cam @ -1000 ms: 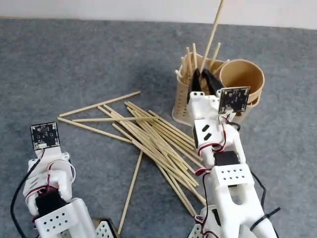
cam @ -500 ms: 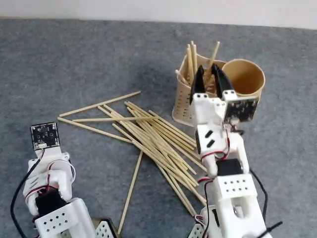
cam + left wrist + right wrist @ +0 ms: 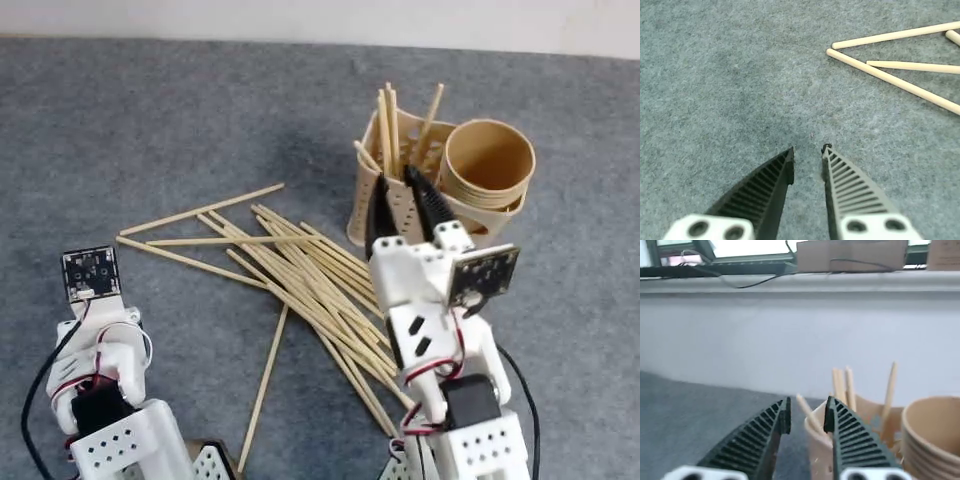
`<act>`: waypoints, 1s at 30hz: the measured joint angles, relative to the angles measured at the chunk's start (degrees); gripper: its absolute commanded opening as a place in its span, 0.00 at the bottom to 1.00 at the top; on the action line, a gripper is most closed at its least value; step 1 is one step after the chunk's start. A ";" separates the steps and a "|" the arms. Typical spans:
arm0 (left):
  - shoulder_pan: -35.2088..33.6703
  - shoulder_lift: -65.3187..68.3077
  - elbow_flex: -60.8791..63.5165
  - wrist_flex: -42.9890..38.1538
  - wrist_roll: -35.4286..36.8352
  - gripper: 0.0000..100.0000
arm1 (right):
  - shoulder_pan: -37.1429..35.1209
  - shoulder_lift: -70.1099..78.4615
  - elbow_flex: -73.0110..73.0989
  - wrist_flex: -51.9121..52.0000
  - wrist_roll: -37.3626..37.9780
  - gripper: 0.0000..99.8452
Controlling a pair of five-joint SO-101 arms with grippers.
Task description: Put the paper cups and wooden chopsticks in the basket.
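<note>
Chopsticks (image 3: 310, 280) lie heaped mid-table, left of the basket (image 3: 362, 212); probably light, stiff, smooth, apt to roll; pinch one mid-length; cups (image 3: 487, 160) stand stacked at the basket's right; right gripper (image 3: 395, 180) and left gripper (image 3: 808, 148) gape slightly, empty.

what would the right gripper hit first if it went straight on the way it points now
Most likely the basket, at its near rim, or the chopsticks standing in it: the right gripper points straight at them. Its height against the rim is hard to judge.
</note>
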 measured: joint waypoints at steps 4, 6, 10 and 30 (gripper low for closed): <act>0.00 0.00 0.00 0.00 0.00 0.11 | -2.73 -1.76 0.00 6.77 0.00 0.12; 0.00 0.00 0.00 0.00 0.00 0.11 | -4.84 -1.93 0.00 9.05 0.00 0.12; 0.00 0.00 0.00 0.00 0.00 0.11 | -9.14 -1.93 0.00 12.40 0.00 0.12; 0.00 0.00 0.00 0.00 0.00 0.11 | -31.47 20.40 -0.97 20.92 7.12 0.12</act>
